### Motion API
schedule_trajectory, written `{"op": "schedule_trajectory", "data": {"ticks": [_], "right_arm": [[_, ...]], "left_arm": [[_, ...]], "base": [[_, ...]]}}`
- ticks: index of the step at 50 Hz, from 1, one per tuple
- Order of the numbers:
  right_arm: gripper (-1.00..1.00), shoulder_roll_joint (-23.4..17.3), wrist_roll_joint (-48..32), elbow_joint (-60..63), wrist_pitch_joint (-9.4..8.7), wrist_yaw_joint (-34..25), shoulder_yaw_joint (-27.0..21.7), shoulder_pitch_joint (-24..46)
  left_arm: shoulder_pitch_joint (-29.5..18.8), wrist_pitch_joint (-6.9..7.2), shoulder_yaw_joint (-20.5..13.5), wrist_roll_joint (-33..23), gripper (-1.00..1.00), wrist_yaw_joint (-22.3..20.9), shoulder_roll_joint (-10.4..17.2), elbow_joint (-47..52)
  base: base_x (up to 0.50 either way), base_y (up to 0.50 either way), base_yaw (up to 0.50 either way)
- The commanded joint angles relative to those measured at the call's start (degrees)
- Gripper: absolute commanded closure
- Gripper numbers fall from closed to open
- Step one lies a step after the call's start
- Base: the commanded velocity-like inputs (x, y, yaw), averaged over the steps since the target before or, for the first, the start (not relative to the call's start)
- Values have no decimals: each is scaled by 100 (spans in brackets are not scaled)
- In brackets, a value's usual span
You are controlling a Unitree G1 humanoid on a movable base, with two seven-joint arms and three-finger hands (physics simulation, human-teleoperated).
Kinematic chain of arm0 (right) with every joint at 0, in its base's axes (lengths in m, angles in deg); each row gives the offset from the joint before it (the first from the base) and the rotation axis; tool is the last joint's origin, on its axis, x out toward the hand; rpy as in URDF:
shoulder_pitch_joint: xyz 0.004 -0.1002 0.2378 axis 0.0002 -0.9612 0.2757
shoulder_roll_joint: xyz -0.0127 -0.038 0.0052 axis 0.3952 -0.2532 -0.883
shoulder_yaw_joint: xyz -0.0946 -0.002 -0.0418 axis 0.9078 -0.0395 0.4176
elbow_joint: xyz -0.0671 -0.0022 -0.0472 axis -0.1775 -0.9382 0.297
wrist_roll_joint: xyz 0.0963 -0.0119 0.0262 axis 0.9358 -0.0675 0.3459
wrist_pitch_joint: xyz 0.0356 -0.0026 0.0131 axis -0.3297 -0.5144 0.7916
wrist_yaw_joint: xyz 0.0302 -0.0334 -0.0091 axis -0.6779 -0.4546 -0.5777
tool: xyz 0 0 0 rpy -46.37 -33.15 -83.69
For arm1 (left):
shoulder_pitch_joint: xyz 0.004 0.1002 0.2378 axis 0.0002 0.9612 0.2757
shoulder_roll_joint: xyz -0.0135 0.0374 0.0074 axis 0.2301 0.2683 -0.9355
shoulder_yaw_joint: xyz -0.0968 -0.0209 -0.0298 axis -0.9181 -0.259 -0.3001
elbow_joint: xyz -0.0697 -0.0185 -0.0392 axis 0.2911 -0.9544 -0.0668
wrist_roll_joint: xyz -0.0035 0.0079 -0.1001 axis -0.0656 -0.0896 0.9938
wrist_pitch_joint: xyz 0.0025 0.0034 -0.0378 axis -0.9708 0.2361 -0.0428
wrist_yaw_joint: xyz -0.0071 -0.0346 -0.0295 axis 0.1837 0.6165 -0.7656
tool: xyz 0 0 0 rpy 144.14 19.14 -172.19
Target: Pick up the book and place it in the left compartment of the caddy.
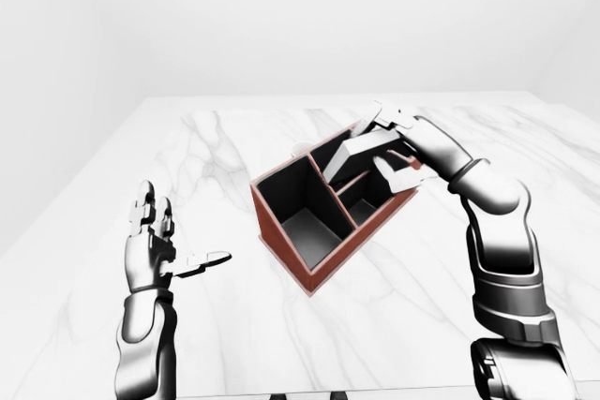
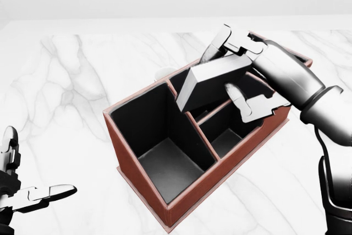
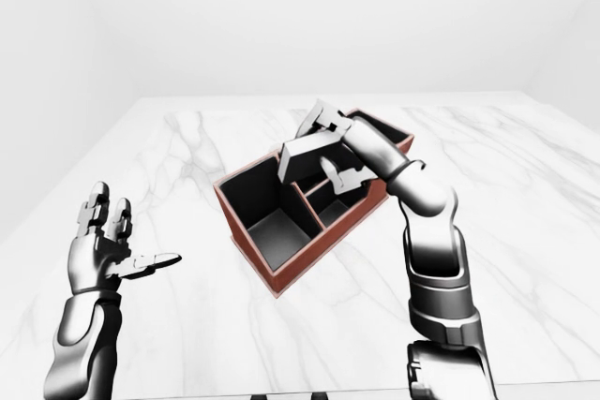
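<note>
The grey book [image 2: 212, 81] is tilted in the air over the caddy's middle compartments, its lower end toward the left. My right hand [image 2: 231, 70] is shut on it, fingers above and thumb below. The red-brown caddy [image 2: 137, 177] with black insides lies skewed on the marble table; its large left compartment [image 2: 165, 158] holds nothing. My left hand [image 1: 159, 250] stands open at the left of the left-eye view, well away from the caddy.
A small white object [image 2: 163, 72] peeks out behind the caddy's upper-left wall. The white marble table [image 2: 66, 92] spreads wide on all sides, with its far edge at the top of the head view.
</note>
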Motion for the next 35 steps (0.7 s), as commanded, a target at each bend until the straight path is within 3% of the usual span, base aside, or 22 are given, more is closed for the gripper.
{"op": "schedule_trajectory", "data": {"ticks": [1,10,19,35], "right_arm": [[100,175,154,-278,0,0,119,70],[100,341,66,-487,0,0,217,145],[100,420,-29,-701,0,0,306,190],[100,580,-226,-1056,0,0,420,191]], "left_arm": [[-3,0,-3,-3,-100,-2,-2,11],[14,-33,-7,-3,-100,-9,-8,-7],[46,26,-31,11,-100,-11,-13,75],[44,-46,-41,13,-100,-34,-15,-13]], "base": [[0,0,0],[0,0,0],[0,0,0],[0,0,0]]}}
